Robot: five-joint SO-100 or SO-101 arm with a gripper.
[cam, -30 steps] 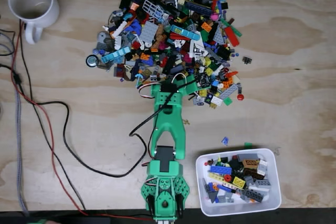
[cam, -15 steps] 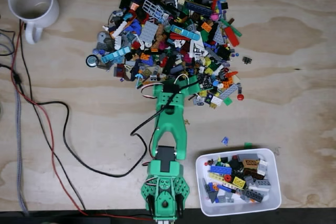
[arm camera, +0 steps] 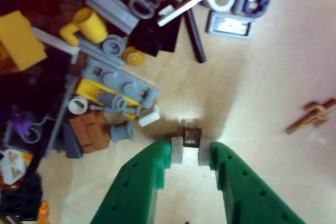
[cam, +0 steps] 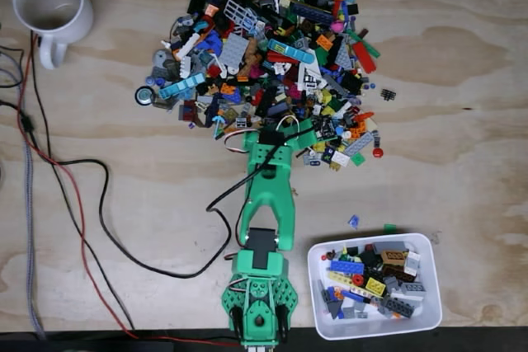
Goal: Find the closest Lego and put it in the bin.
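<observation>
We see the big pile of bricks [cam: 264,55] at left in the wrist view, just beside our gripper [arm camera: 190,152]. Its jaws pinch a small dark Lego [arm camera: 189,135] at their tips, low over the tabletop [arm camera: 273,77]. So the pick looks made; the carry to the bin [cam: 375,329], already part-filled, is still ahead.

No text, label, brand, number or sign can be read anywhere (the brick pile [cam: 272,55] is too small and the wrist view too blurred to tell).
</observation>
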